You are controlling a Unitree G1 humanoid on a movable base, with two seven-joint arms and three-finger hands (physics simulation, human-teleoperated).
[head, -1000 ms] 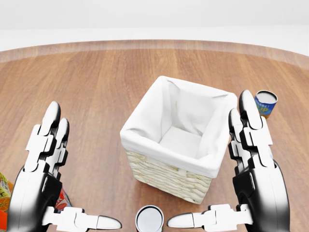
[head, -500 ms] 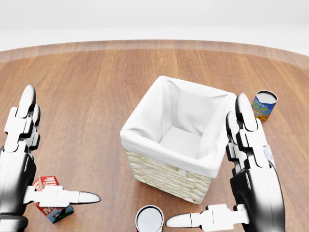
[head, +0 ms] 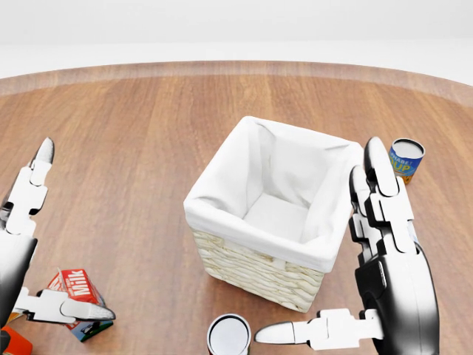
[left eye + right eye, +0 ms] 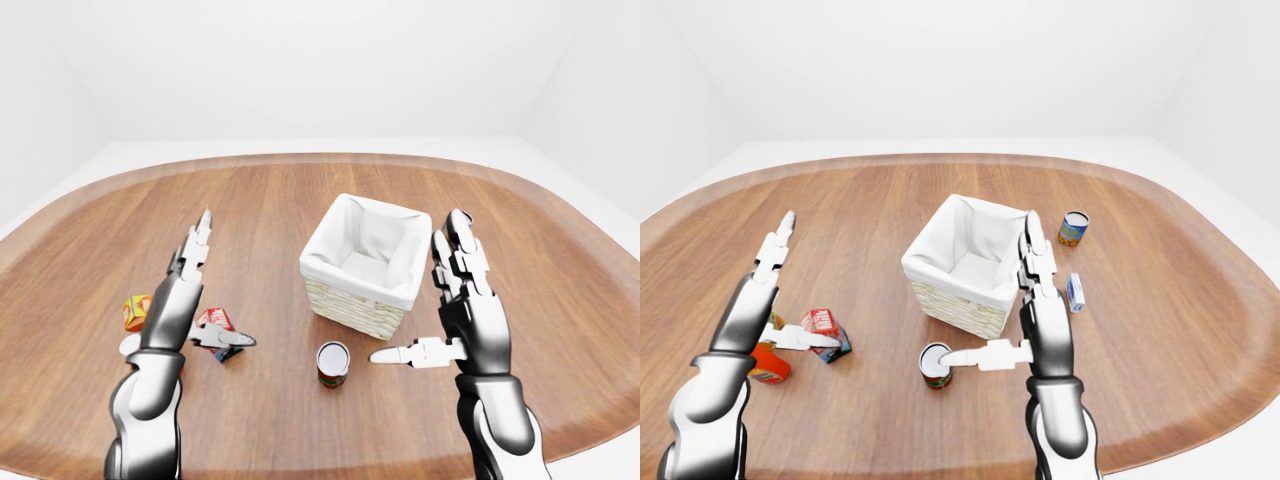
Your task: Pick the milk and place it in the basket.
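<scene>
**Ana:** Leftward and down is where the left robot hand [image 3: 26, 255] has slid since half a second ago in the head view; its thumb still lies across the middle of the milk [image 3: 76, 290]. The right robot hand [image 3: 384, 266] and the basket [image 3: 270, 214] look about where they were.

**Ben:** Is either one holding anything?

**Ana:** No. Both are open, fingers straight and thumbs out sideways. The left thumb may touch the carton; I cannot tell.

**Ben:** So where does the milk sit?

**Ana:** On the counter [image 4: 270, 210], tilted, at about eight o'clock from the basket and well apart from it in the head view. In the right-eye view it lies at roughly four o'clock from the left palm, just beside the thumb tip.

**Ben:** What worries you?

**Ana:** The carton is off to the thumb side, not between thumb and fingers. I judge that a closing grasp from here would catch only a corner, and the tilted carton could tip or skid away. An orange carton [image 4: 768, 362] stands just beside it at about eight o'clock, so a sideways sweep might knock that too.

**Ben:** And the open can [image 3: 229, 334]?

**Ana:** It stands between milk and basket, near the basket's six o'clock. A low carry could clip it, I think.
</scene>
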